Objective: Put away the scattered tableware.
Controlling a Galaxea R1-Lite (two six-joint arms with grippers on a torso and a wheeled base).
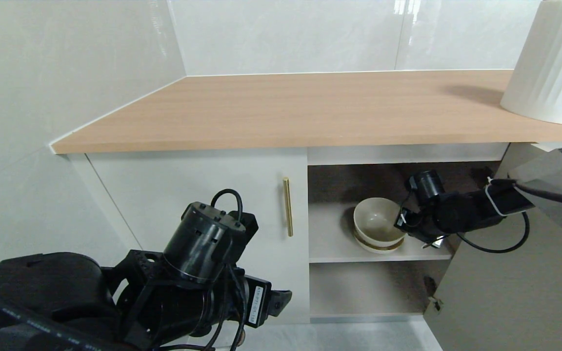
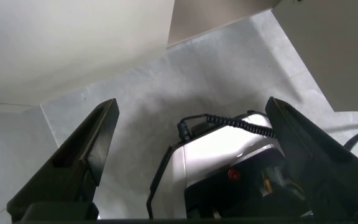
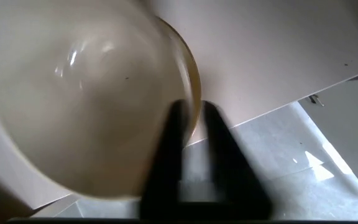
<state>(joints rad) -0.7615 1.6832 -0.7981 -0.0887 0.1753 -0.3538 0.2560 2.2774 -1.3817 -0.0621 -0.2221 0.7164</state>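
As the long light-wood desk [image 1: 310,107] tops a white cabinet [image 1: 188,195] open on its right, I judge placing nearly done. The cream ceramic bowl [image 1: 376,224] rests on the upper shelf [image 1: 330,243], with my right end effector [image 3: 190,124] opening at its rim. Next I must withdraw cleanly. My left end effector [image 2: 191,106] hangs low, fingers apart.

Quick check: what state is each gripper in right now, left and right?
Left gripper: open, nothing between its fingers.
Right gripper: opening at the rim of the bowl on the cabinet shelf.
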